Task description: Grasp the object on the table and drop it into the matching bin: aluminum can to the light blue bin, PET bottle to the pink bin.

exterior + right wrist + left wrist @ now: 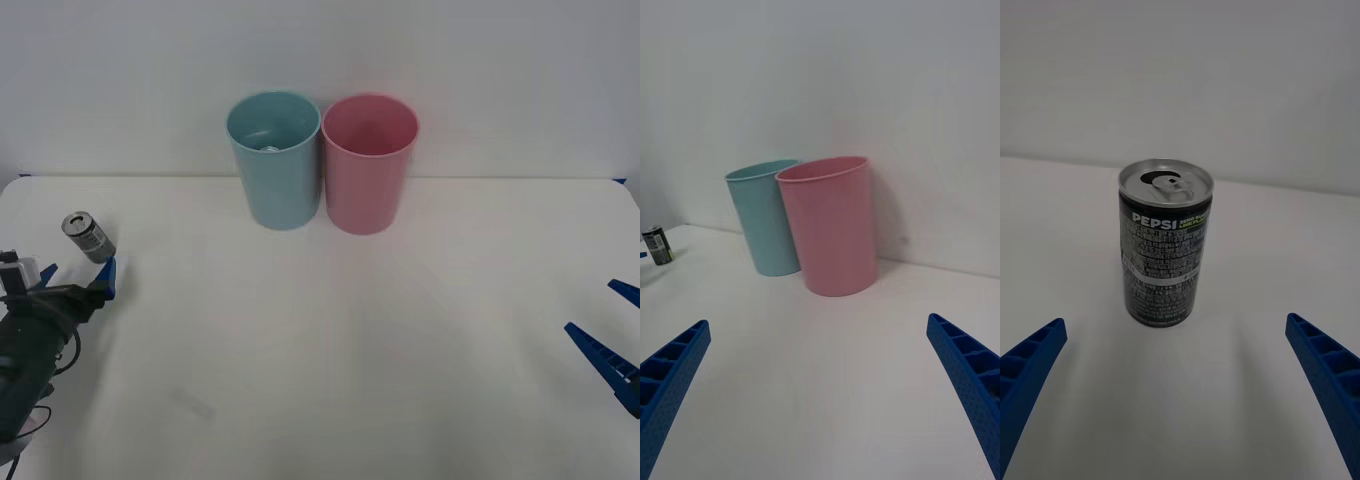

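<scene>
The left pincer reaches forward low over the left edge of the wide white matte bench, its blue ribbed fingers spread wide and holding nothing. Just ahead of it, untouched, stands the small dark grey metal can, upright. Along the far edge the tall light blue plastic bin and the tall pink plastic bin stand side by side. The right pincer waits open at the right edge.

Plain white wall behind; soft, even light.
</scene>
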`<move>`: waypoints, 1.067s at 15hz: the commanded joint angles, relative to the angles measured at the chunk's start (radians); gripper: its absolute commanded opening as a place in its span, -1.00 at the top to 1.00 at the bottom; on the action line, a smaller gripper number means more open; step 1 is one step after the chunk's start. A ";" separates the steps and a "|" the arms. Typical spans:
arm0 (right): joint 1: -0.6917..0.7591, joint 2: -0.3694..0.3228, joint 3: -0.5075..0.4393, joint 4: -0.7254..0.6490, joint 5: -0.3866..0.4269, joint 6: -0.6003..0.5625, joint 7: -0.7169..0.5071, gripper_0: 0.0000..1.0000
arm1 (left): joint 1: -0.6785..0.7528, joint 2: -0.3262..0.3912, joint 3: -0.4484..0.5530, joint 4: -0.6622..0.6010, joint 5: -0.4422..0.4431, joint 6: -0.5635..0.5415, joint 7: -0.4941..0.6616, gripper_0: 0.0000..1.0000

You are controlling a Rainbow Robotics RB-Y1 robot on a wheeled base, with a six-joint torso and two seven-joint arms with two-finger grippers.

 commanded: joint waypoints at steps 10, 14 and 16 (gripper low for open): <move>0.000 0.000 0.000 0.000 0.000 0.000 0.000 -1.00 | -0.226 0.104 -0.053 0.264 -0.007 0.069 0.032 -1.00; 0.000 0.000 0.000 0.000 0.000 0.000 0.000 -1.00 | -0.287 0.115 -0.065 0.338 -0.043 0.103 0.048 -1.00; 0.000 0.000 0.000 0.000 0.000 0.000 0.000 -1.00 | -0.308 0.118 -0.068 0.367 -0.052 0.104 0.048 -1.00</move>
